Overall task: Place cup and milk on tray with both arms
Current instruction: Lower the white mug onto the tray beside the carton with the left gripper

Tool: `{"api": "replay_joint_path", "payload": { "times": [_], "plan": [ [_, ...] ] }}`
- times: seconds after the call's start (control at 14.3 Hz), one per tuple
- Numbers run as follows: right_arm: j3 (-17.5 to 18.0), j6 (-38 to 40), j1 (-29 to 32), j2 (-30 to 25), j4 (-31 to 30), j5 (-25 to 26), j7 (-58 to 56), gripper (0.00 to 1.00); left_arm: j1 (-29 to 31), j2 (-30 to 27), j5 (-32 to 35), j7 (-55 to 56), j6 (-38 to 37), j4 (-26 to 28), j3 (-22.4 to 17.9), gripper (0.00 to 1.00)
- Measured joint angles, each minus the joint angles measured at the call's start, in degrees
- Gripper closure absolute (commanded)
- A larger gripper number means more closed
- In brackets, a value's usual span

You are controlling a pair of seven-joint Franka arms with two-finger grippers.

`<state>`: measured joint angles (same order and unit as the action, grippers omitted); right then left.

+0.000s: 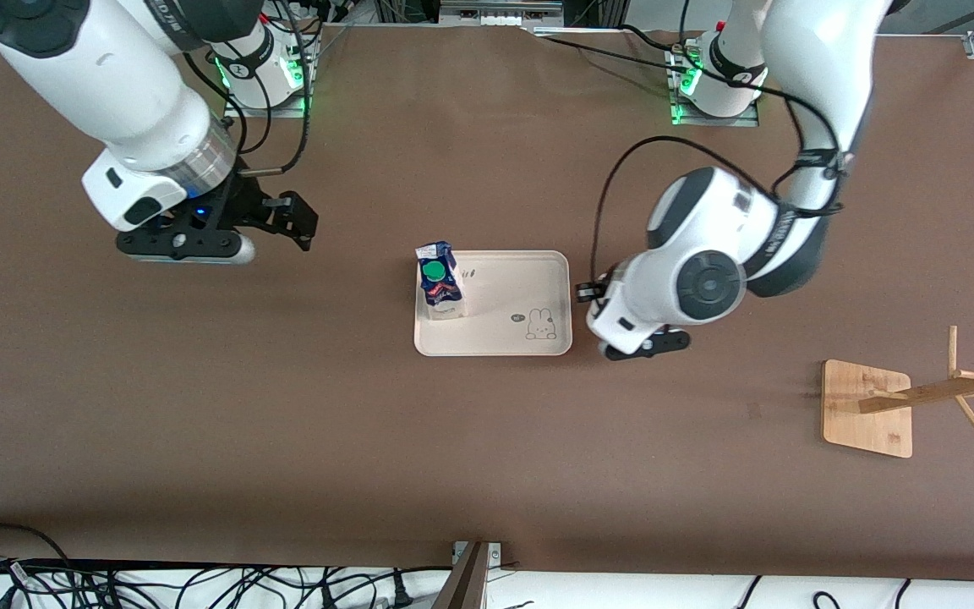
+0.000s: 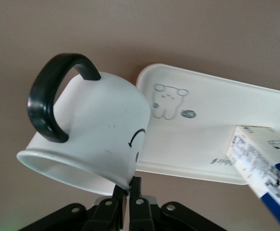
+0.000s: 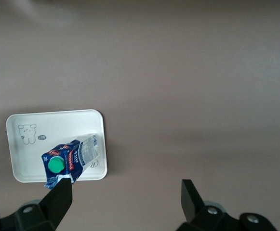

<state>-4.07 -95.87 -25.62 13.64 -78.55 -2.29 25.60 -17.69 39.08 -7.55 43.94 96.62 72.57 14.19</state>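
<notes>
The white cup [image 2: 96, 125] with its black handle and smiley face hangs tilted over the table, just off the tray's edge at the left arm's end. My left gripper [image 2: 129, 185] is shut on the cup's rim. In the front view the left arm's wrist [image 1: 673, 296] hides the cup. The blue and white milk [image 1: 440, 283] [image 3: 67, 161] [image 2: 267, 168] with its green cap stands upright on the cream tray [image 1: 504, 338] [image 3: 58, 125] [image 2: 217, 115], at the tray's end toward the right arm. My right gripper [image 1: 288, 222] [image 3: 125, 187] is open and holds nothing, up over bare table at the right arm's end.
A bamboo rack base [image 1: 867, 408] with a leaning wooden post and pegs stands near the left arm's end of the table, nearer the front camera than the tray. Cables [image 1: 115, 584] lie along the table's near edge.
</notes>
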Motion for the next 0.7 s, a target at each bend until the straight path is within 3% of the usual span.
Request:
{"api": "replay_joint_path", "payload": {
  "times": [0.21,0.42,0.7],
  "plan": [
    [-1.89,0.01,0.01,0.29,0.0,0.0,-1.63,0.0,-5.76,6.26,-1.77,7.41,2.26,-5.1,-0.01,1.0],
    [-3.98,0.13,1.46,0.49,-0.01,0.34,-4.87,0.0,-7.8,10.39,-4.97,8.83,4.14,-5.81,-0.03,1.0],
    [-3.47,2.05,13.06,1.01,-0.05,0.36,-18.36,0.0,-9.17,12.65,-5.51,9.0,4.0,-5.95,0.02,1.0]
  ]
}}
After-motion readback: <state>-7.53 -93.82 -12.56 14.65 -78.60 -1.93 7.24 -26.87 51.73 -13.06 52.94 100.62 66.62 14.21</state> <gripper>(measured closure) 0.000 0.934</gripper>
